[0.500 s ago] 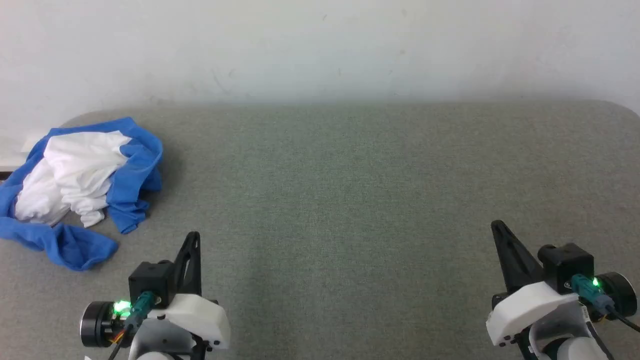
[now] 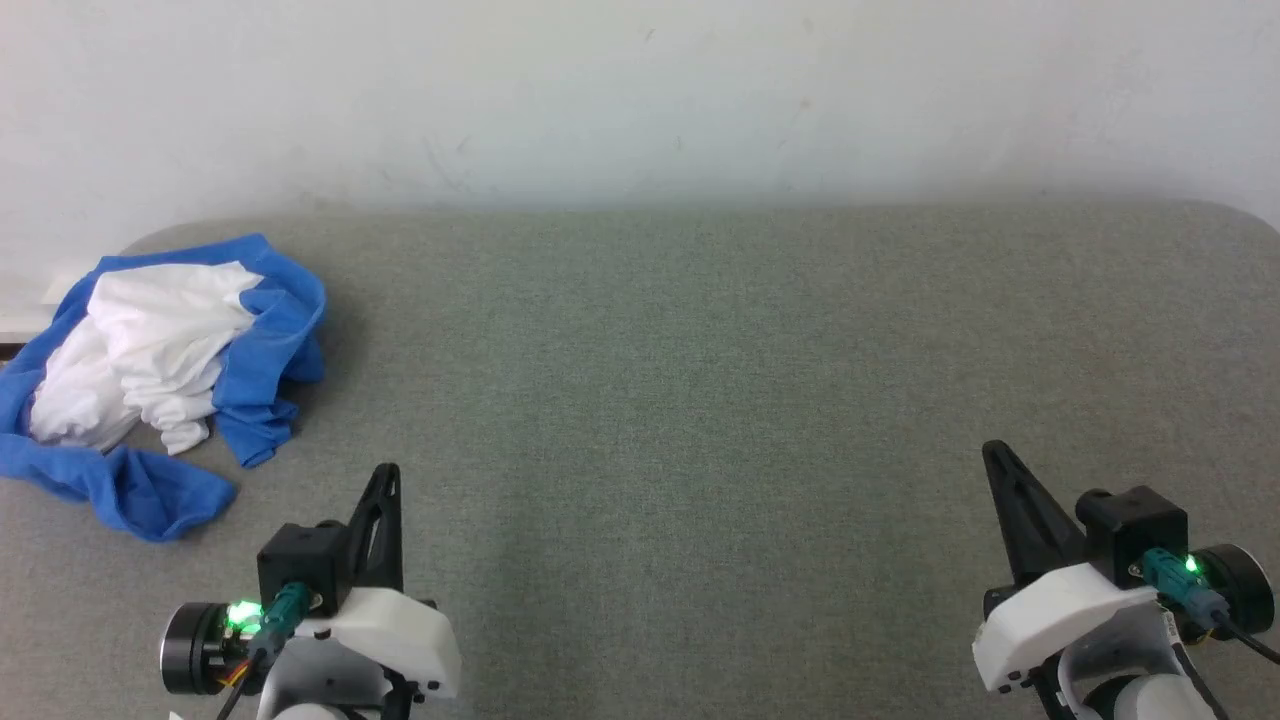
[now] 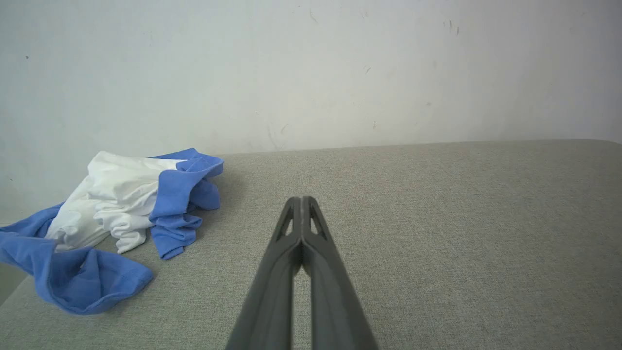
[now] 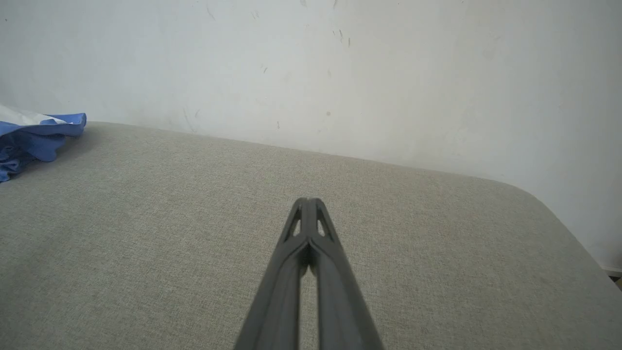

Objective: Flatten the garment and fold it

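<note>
Head view: garment (image 2: 150, 340) lies crumpled at the grey table's (image 2: 700, 400) far left corner, well apart from my left claw (image 2: 387, 472) and right claw (image 2: 993, 452). Left wrist view: tips pressed together, gripping nothing. Right wrist view: likewise closed tight and empty.

The garment (image 2: 150, 385) lies on the table (image 2: 700, 400) at far left, beyond the left end effector (image 2: 388, 472).
</note>
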Motion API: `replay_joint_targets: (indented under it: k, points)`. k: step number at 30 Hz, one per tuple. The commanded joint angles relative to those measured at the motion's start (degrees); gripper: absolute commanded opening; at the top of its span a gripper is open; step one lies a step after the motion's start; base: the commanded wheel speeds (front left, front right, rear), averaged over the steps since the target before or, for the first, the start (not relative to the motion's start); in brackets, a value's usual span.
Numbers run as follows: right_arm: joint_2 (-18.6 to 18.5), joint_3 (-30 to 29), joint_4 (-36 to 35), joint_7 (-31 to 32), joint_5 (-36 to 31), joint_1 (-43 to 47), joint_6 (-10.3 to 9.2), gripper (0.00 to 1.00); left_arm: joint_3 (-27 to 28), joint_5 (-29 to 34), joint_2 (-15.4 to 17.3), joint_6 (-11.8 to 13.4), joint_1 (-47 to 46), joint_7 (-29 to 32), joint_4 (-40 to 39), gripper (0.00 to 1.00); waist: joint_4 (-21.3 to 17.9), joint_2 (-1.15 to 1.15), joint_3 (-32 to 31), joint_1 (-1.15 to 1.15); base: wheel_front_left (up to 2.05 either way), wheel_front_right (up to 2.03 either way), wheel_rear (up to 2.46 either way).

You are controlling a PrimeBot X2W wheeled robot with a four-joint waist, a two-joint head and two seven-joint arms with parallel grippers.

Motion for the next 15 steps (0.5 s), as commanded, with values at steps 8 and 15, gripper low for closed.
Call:
replay_joint_targets:
  k: [8,15]
  points:
    - [0.2,0.0,-0.3,0.0,-0.5,-0.6,-0.06,0.0,0.2,0.4,-0.3,-0.5,-0.6,0.0,-0.3,0.0,0.0,-0.01,0.0,0.0,0.0,0.0,0.0]
    - [-0.1,-0.2,0.2,-0.2,0.2,0.1,0.0,1.0,-0.1,-0.1,0.0,0.1,0.1,-0.2,0.1,1.0,0.0,-0.01,0.0,0.0,0.0,0.0,0.0]
